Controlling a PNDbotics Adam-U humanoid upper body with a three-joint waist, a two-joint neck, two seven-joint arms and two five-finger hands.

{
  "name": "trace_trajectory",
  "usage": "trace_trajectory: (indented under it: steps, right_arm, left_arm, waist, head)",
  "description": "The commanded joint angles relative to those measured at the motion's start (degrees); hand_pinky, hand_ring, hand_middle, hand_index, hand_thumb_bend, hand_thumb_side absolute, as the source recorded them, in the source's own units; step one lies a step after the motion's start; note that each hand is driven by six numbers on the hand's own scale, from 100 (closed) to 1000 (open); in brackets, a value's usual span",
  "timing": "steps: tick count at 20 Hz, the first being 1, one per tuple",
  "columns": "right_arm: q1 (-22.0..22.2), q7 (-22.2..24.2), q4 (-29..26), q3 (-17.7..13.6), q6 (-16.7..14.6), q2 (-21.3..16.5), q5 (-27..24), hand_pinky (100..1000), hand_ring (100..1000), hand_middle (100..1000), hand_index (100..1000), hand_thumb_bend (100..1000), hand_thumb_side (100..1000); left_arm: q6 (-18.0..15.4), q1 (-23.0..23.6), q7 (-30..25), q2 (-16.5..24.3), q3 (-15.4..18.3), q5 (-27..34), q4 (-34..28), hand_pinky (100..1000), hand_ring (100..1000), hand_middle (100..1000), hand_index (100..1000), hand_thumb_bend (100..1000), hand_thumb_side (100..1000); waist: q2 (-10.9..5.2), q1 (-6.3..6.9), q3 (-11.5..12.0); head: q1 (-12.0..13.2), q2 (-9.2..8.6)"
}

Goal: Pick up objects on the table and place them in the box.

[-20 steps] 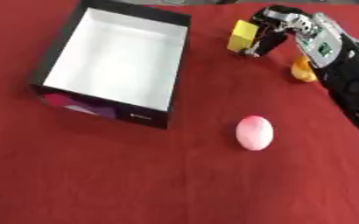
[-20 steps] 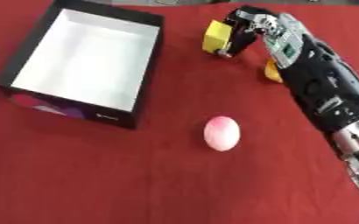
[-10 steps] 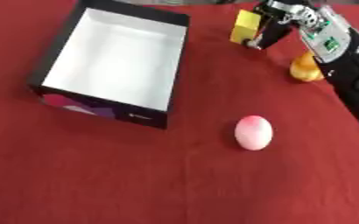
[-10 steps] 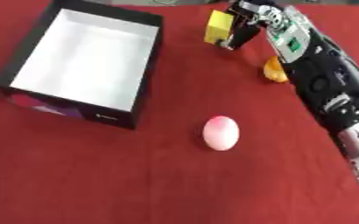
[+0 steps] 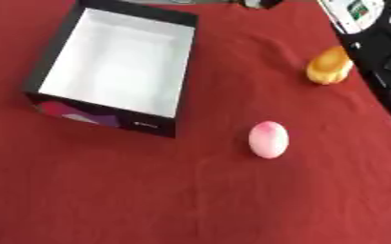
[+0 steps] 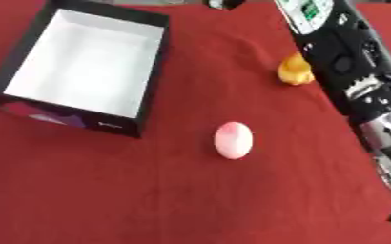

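Observation:
An open black box (image 5: 167, 129) with a white inside lies at the left. A pink egg-shaped object (image 5: 268, 139) rests on the red cloth right of the box's near corner. Farther back on the right sits an orange rounded object (image 5: 329, 65), close beside my right forearm (image 6: 342, 47). That arm runs from the right side up past the top edge. Of the right hand only a dark tip (image 6: 224, 4) shows at the top edge, beyond the box's far right corner. No yellow block is visible. My left hand is out of sight.
The red cloth (image 5: 149, 200) covers the table in front of the box and the egg. My right arm takes up the right side of the right eye view.
My right hand, shut on a yellow block before, has moved up and away; hand and block have passed almost fully beyond the top edge. Box, egg and orange object stay put.

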Motion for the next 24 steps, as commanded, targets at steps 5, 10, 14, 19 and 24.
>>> trace_trajectory:
  steps: [5,10,14,19,24]
  right_arm:
    - [-3.03,3.28,-3.7,1.78,1.21,8.36,4.27,833,716,569,649,244,100]
    - [-2.67,4.33,-0.83,2.37,0.59,15.43,8.91,828,714,571,651,251,100]
    - [-1.26,3.78,1.17,2.9,-0.69,19.63,12.91,824,712,570,649,257,100]
    - [0.85,3.63,3.04,3.43,-2.78,22.24,18.06,818,710,569,647,270,100]
    - [1.67,3.84,4.56,2.99,-4.9,23.27,22.0,815,709,569,647,283,100]
  left_arm:
    - [-1.84,-0.81,0.94,4.5,2.66,2.0,-8.84,845,720,758,842,804,621]
    - [0.93,1.63,0.31,6.64,2.42,4.17,-14.86,847,720,759,844,809,623]
    - [2.23,2.81,0.39,7.96,2.53,4.77,-16.29,846,719,758,843,812,622]
    - [2.52,3.29,0.67,8.22,2.62,4.72,-16.49,846,718,758,842,812,621]
    - [2.48,3.3,0.71,8.09,2.56,4.6,-16.5,846,718,757,842,813,621]
  waist:
    - [-3.73,0.43,2.29]
    - [-4.17,0.4,3.2]
    - [-4.23,0.16,3.41]
    - [-3.95,-0.25,3.66]
    - [-3.81,-0.53,3.66]
  head:
    - [-4.66,0.07]
    - [-5.61,0.45]
    - [-5.46,0.94]
    - [-5.22,0.98]
    - [-5.26,0.97]
